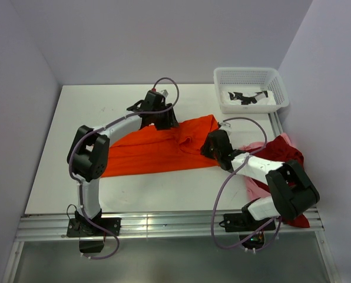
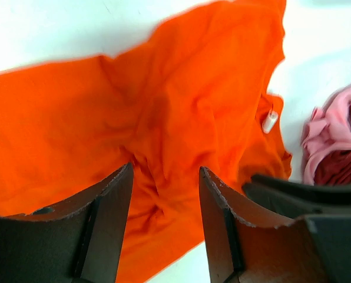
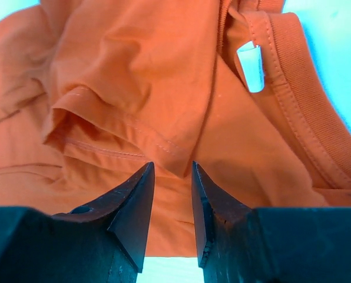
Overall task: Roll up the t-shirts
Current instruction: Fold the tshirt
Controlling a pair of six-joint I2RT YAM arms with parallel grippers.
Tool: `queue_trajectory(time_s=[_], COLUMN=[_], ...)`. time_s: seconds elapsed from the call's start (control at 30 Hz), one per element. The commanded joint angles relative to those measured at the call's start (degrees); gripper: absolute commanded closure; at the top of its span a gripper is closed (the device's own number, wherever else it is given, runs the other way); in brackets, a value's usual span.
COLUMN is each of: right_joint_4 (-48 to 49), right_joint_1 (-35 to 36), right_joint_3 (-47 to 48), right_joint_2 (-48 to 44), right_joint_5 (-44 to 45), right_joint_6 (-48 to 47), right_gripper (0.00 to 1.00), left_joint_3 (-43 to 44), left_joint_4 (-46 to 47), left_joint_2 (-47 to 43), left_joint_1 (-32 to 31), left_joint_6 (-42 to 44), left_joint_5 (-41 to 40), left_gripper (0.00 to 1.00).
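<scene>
The bright orange t-shirt (image 1: 158, 150) lies spread and creased across the middle of the table, collar toward the right. My left gripper (image 1: 164, 121) hovers over its far edge, open, with crumpled orange cloth (image 2: 164, 106) showing below the gap (image 2: 165, 171). At the collar end, my right gripper (image 1: 208, 144) is low over the shirt. Its jaws stand a little apart (image 3: 172, 168), with the corner of a folded flap (image 3: 134, 59) reaching between the tips. A white label (image 3: 251, 65) sits inside the collar. A dark red t-shirt (image 1: 284, 150) and a pale pink one (image 1: 255, 188) lie heaped at the right.
A white mesh basket (image 1: 252, 73) holding black-and-white items stands at the back right corner. The heap of pink cloth (image 2: 328, 130) and dark red cloth (image 2: 346, 165) lies under my right arm. Walls close in the left, back and right sides.
</scene>
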Motion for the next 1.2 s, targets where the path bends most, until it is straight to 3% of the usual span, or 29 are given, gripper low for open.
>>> queue_trajectory(time_s=[0.0, 0.3, 0.73, 0.9, 0.93, 1.17], right_joint_4=[-3.35, -5.99, -6.87, -7.66, -7.66, -6.17], right_joint_1=[-0.22, 0.75, 2.77, 2.77, 2.77, 2.77], right_joint_3=[3.73, 6.9, 9.89, 9.98, 9.81, 6.29], right_joint_2=[1.02, 3.48, 8.93, 8.85, 8.32, 4.63], right_joint_5=[2.39, 2.4, 3.27, 6.87, 7.92, 9.61], right_joint_6=[-3.19, -6.89, -7.15, -5.66, -5.48, -3.46], right_gripper=[0.62, 0.62, 0.61, 0.69, 0.76, 0.84], left_joint_3=[-1.19, -2.69, -4.45, -4.98, -5.15, -5.86], left_joint_4=[-2.1, -4.21, -3.33, -2.37, -2.28, -2.1], left_joint_2=[-5.09, -6.06, -6.5, -6.33, -6.42, -6.5], left_joint_1=[-2.67, -7.07, -9.54, -9.54, -9.54, -10.15], left_joint_6=[3.36, 6.18, 6.01, 6.18, 6.27, 6.62], left_joint_5=[-5.32, -12.7, -12.53, -11.74, -11.74, -12.44], left_gripper=[0.46, 0.48, 0.48, 0.48, 0.48, 0.51])
